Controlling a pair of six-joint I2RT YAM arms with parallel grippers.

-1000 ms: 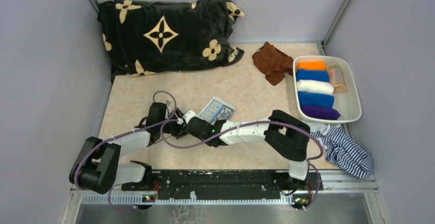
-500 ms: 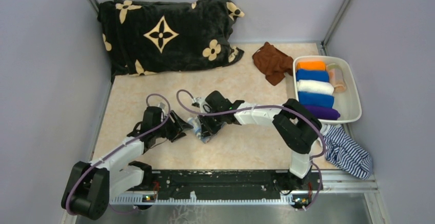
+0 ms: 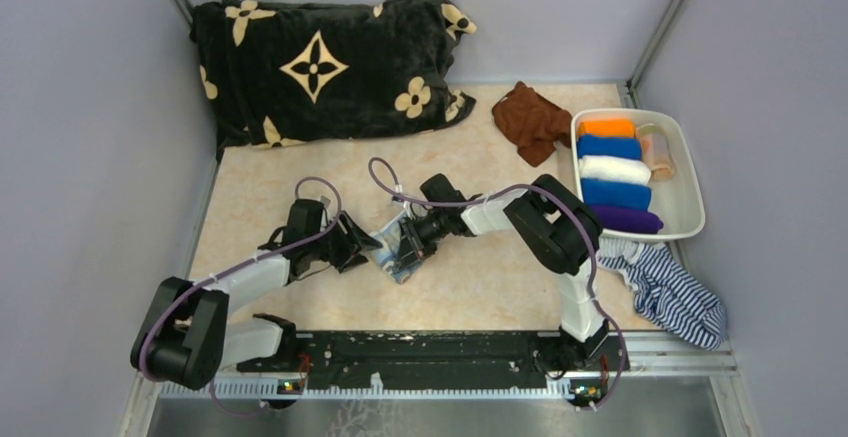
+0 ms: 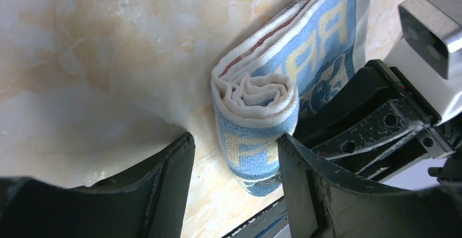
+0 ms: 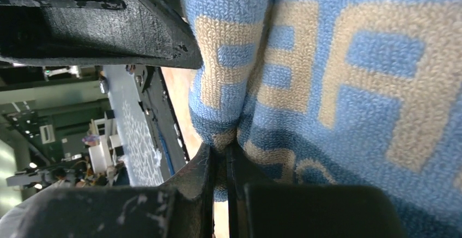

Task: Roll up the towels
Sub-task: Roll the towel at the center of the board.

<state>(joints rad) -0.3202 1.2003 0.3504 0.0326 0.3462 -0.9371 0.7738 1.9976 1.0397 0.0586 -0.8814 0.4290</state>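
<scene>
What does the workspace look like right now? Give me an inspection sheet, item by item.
Surface: beige marbled tabletop, no spill seen.
Job's things: blue printed towel partly rolled at centre; brown towel crumpled beside the tray; rolled towels lined up in the tray.
Clutter: black flowered blanket at the back left; striped cloth at the near right.
Grippers: left gripper open around the roll's end; right gripper shut on the blue printed towel's edge.
Cables: purple cables looped along both arms.
Surroundings: plain grey walls on three sides.
</scene>
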